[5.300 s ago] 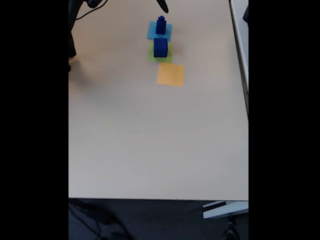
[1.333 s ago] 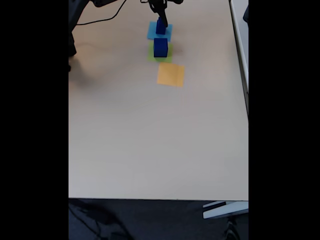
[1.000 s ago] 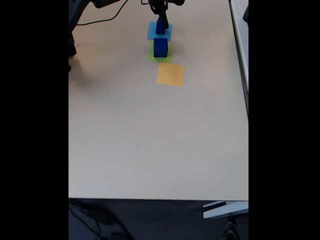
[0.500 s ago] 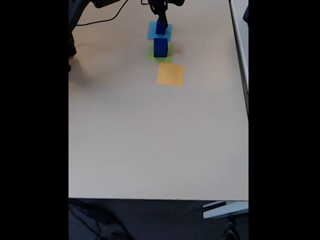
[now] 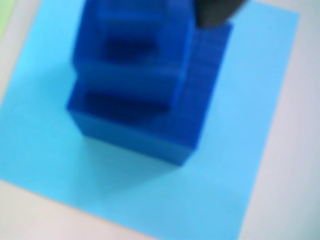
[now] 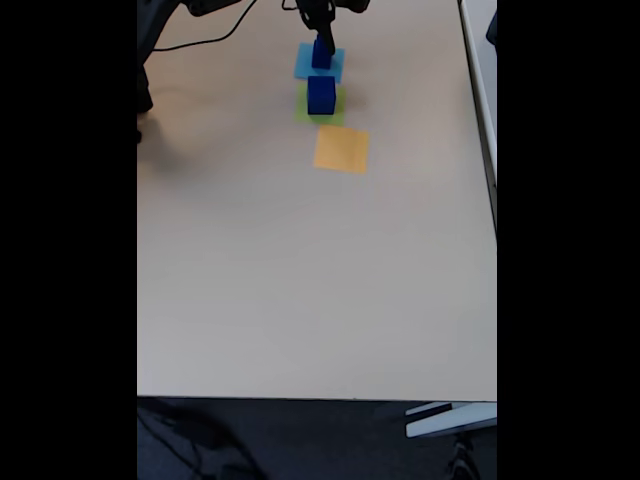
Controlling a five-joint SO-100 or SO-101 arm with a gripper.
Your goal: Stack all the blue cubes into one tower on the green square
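Note:
In the fixed view the largest blue cube (image 6: pixel 321 93) stands on the green square (image 6: pixel 320 112). Just behind it, on a light-blue paper square (image 6: pixel 305 66), three blue cubes are stacked, each smaller than the one below (image 6: pixel 321 55). My gripper (image 6: pixel 320 36) hangs down at a slant onto the top of that stack. The wrist view looks down, blurred, on the three stacked cubes. One dark fingertip (image 5: pixel 216 12) lies against the middle cube's upper right corner. How the jaws stand is not clear.
An orange paper square (image 6: pixel 341 149) lies in front of the green one. A black cable (image 6: pixel 205 40) runs across the table's far left, beside the arm's base. The table's right edge (image 6: pixel 482 120) is close to another surface.
Since 5.3 s ago the arm has come down from the far edge onto the three-cube pile. Over the last second nothing visibly moves.

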